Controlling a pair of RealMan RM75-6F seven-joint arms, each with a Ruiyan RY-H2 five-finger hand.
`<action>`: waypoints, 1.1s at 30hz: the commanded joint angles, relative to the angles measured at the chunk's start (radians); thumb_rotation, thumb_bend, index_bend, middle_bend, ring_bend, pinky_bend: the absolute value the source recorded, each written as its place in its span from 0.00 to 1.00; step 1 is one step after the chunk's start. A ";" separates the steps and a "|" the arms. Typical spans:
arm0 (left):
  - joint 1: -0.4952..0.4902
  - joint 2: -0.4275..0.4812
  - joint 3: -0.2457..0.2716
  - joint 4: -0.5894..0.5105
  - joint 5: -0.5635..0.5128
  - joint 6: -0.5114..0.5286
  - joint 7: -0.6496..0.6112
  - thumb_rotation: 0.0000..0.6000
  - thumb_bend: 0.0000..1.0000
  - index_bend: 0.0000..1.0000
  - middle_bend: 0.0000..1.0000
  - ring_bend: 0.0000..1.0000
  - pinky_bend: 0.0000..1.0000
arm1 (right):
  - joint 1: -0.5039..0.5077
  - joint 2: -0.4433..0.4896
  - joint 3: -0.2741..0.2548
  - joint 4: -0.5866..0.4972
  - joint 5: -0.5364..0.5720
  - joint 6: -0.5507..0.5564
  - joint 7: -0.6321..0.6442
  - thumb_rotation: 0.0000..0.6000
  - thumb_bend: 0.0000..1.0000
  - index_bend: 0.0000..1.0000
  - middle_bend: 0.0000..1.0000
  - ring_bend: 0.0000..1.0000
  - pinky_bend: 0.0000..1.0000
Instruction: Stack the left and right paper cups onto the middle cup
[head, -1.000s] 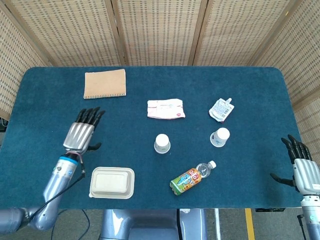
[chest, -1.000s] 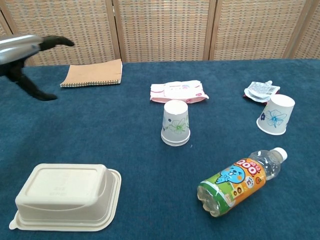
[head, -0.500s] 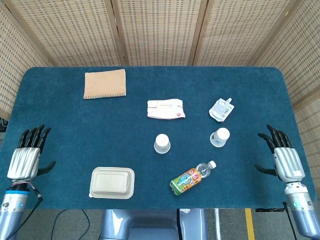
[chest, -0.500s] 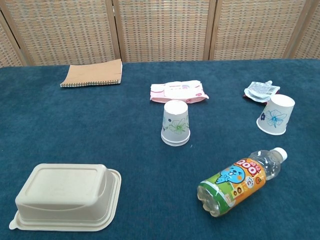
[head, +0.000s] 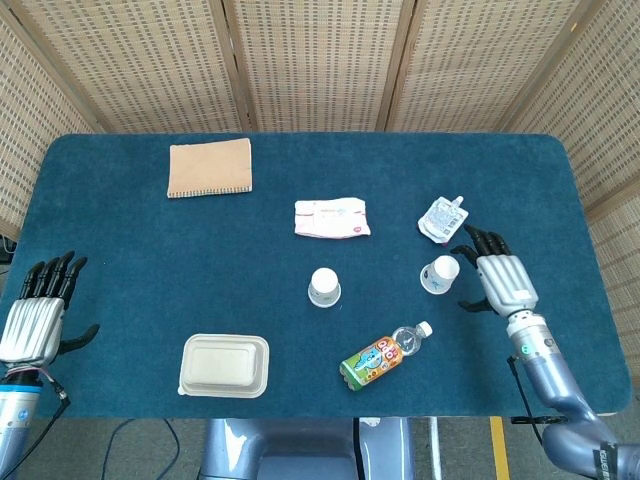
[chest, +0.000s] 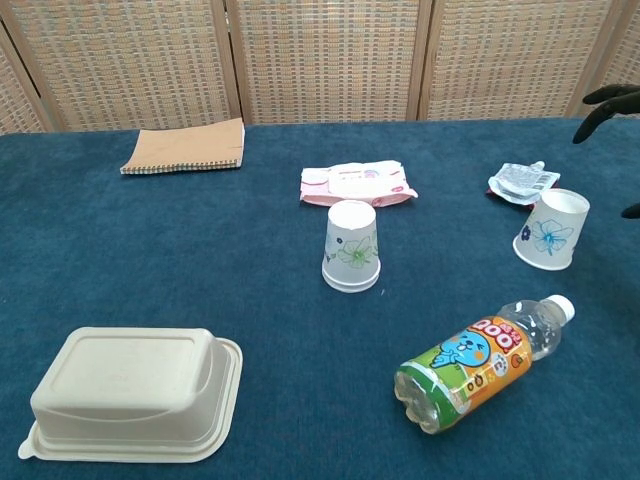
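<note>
At the far left edge of the blue table (head: 120, 230), the left hand (head: 33, 320) is seen from above with its fingers straight and spread apart, nothing held in it. Well to the right of that hand, near the front edge, a closed beige food container (head: 224, 365) is laid flat. Far beyond the left hand, toward the back of the table, a tan spiral notebook (head: 209, 167) is placed.

Further right, roughly midway between the two hands, the middle paper cup (head: 324, 286) is stood upside down; in the chest view it appears as more than one cup nested together, with a green flower print (chest: 351, 245). Behind it a pink and white packet (head: 332, 218) is laid. In front of it and to the right, a plastic bottle (head: 385, 355) with an orange label is laid on its side, its white cap pointed toward the right hand.

The right paper cup (head: 440, 273) is seen upside down, printed with a blue flower, just beside the right hand (head: 503, 282) on that hand's inner side. The right hand's fingers are extended and apart and nothing is held; whether the cup is touched cannot be told. In the chest view only dark fingertips (chest: 606, 98) are shown at the right edge, above the cup (chest: 551, 229). Just beyond the fingertips, a small silver spouted pouch (head: 442, 218) is laid.
</note>
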 joint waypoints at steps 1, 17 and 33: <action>0.006 0.000 -0.006 0.000 0.009 -0.007 -0.001 1.00 0.24 0.00 0.00 0.00 0.00 | 0.052 -0.040 0.012 0.038 0.073 -0.053 -0.056 1.00 0.18 0.31 0.00 0.00 0.00; 0.035 -0.010 -0.063 0.014 0.028 -0.066 0.010 1.00 0.24 0.00 0.00 0.00 0.00 | 0.161 -0.110 0.006 0.215 0.242 -0.155 -0.103 1.00 0.22 0.34 0.00 0.00 0.00; 0.055 -0.012 -0.102 0.027 0.040 -0.106 0.000 1.00 0.24 0.00 0.00 0.00 0.00 | 0.206 -0.197 -0.034 0.355 0.288 -0.216 -0.088 1.00 0.26 0.43 0.04 0.00 0.00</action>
